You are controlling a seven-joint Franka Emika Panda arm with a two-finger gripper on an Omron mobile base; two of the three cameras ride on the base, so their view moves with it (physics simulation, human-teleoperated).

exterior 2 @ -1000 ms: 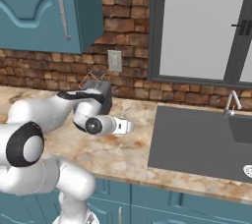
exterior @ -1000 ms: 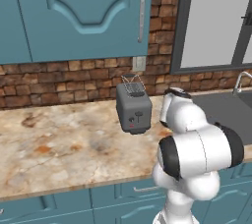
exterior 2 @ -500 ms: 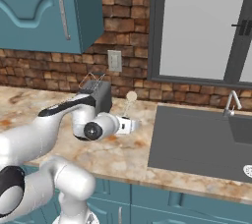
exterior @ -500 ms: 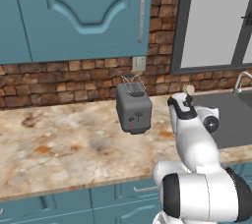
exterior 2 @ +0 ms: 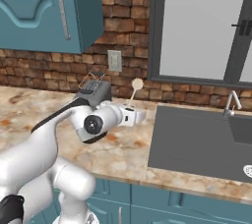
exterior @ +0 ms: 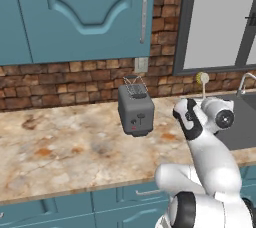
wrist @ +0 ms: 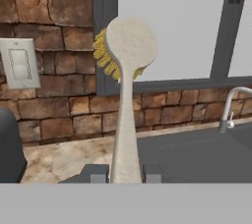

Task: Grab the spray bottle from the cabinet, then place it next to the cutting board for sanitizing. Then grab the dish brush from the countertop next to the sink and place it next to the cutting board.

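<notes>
The white arm's two-finger gripper [wrist: 126, 173] is clamped on the lower handle of the dish brush [wrist: 126, 90] — a pale cream, long-handled brush with a round head and yellow bristles. The brush stands roughly upright in the grip, head uppermost, bristles turned away from the hand camera toward the red-brown brick wall [wrist: 54, 16]. In the right base view the brush [exterior 2: 134, 92] rises from the gripper [exterior 2: 140, 116], held in the air above the beige marbled stone countertop [exterior 2: 123, 149], just left of the deep dark-grey rectangular sink [exterior 2: 197, 139]. In the left base view its round head [exterior: 202, 78] shows above the wrist, against the brick. A thin chrome faucet [exterior 2: 230, 104] stands at the sink's far edge, below the grey-framed window [exterior 2: 197, 26]. A dark grey two-slot toaster [exterior: 135, 110] sits on the countertop to the arm's left — beneath the teal arched-panel wall cupboard [exterior: 85, 12]. A white wall switch plate [wrist: 18, 64] is fixed to the brick beside the window frame.
</notes>
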